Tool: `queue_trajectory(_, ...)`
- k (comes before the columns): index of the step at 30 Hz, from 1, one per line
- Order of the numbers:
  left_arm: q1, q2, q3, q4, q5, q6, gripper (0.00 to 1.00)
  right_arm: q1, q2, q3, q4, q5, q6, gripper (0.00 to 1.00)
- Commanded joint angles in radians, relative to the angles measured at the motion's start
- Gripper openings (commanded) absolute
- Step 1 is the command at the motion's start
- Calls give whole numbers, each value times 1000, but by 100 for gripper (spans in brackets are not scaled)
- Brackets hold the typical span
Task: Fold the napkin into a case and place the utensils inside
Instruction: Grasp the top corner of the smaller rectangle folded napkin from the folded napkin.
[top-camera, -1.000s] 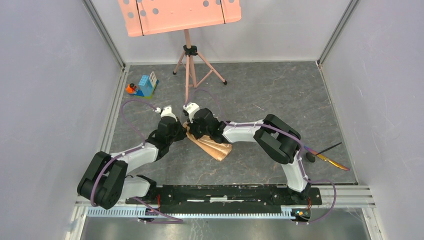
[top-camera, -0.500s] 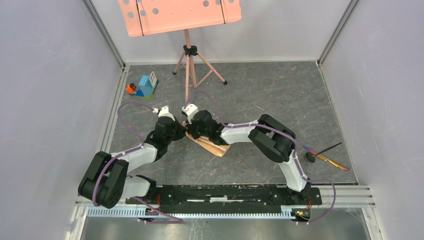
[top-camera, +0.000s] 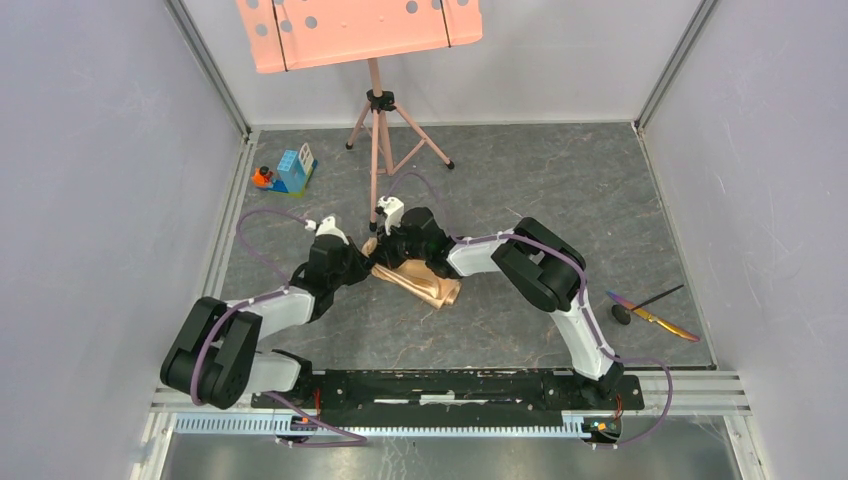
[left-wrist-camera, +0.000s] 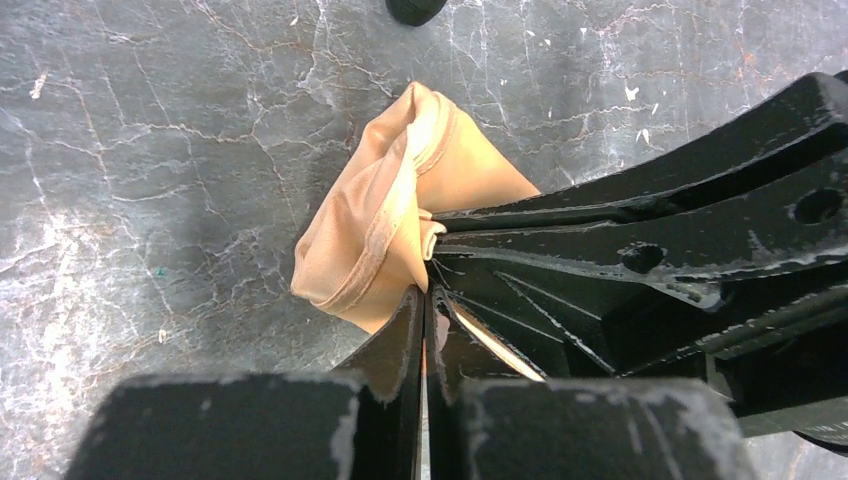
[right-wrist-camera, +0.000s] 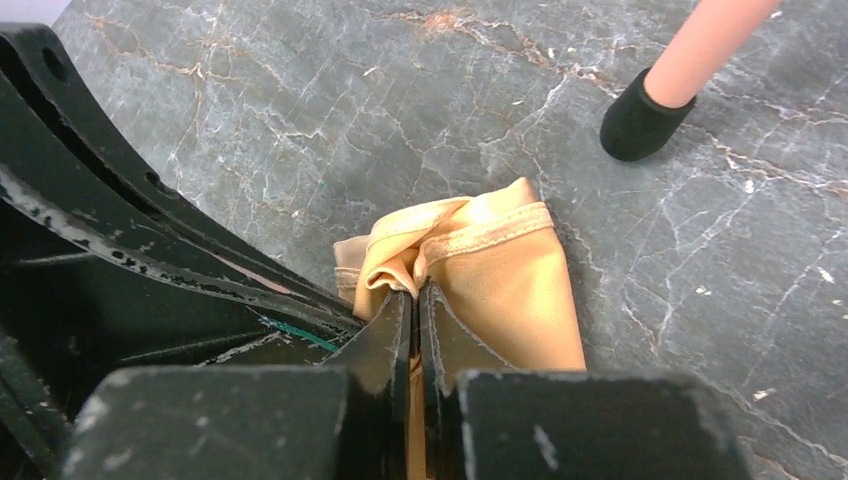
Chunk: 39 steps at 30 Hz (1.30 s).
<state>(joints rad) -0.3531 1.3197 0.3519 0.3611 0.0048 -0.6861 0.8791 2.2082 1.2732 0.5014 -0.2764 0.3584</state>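
Note:
The peach-orange napkin (top-camera: 428, 282) lies folded into a narrow bundle on the table's middle, its far-left end bunched up. My left gripper (top-camera: 367, 267) is shut on that end from the left; in the left wrist view (left-wrist-camera: 425, 292) a thin strip of napkin (left-wrist-camera: 372, 228) sits between the closed fingers. My right gripper (top-camera: 386, 250) is shut on the same end from the right, and its wrist view (right-wrist-camera: 413, 292) shows hemmed folds of the napkin (right-wrist-camera: 505, 268) pinched at the tips. The two grippers nearly touch. The utensils (top-camera: 652, 311), black and gold, lie at the right.
A salmon music stand (top-camera: 358, 30) rises at the back; one rubber foot (right-wrist-camera: 638, 125) of its tripod stands just beyond the napkin's end. A small toy-block house (top-camera: 292, 170) sits at the back left. Grey walls close in both sides.
My right gripper has shifted a little sideways; the napkin bundle looks much as before. The left gripper has barely shifted.

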Motion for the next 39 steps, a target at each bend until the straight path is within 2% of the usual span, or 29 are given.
queue_trajectory(1,-6,-63,-5,30,26,-30,2,31,-29,-27,16,-66,-23,5)
queue_trajectory(5,1,-89,-13,19,-1,-26,2,31,-45,-50,-24,-49,-69,8)
queue_trajectory(9,12,-82,-11,0,-2,-19,2,20,-75,-68,-27,-67,-81,19)
queue_trajectory(12,16,-83,-13,-13,-2,-11,2,12,-94,-72,-40,-91,-105,24)
queue_trajectory(14,17,-98,-17,-18,-27,-5,2,9,-96,-73,-53,-93,-126,19)
queue_trajectory(16,17,-116,-24,2,-13,8,2,9,-88,-76,-54,-104,-148,5)
queue_trajectory(17,18,-121,-20,5,-9,16,2,11,-82,-76,-56,-109,-157,1)
queue_trajectory(22,18,-149,6,-13,31,43,2,47,-66,-54,-115,-33,-252,0)
queue_trajectory(27,17,-19,60,-37,87,-7,2,81,-20,19,-149,1,-299,0)
queue_trajectory(30,18,15,39,-17,68,-41,2,72,-11,18,-119,-44,-275,0)
queue_trajectory(35,17,-15,40,-88,6,5,2,31,-61,-77,-5,-166,-153,25)
queue_trajectory(39,17,-52,37,-128,-1,36,2,2,-104,-124,31,-190,-105,34)
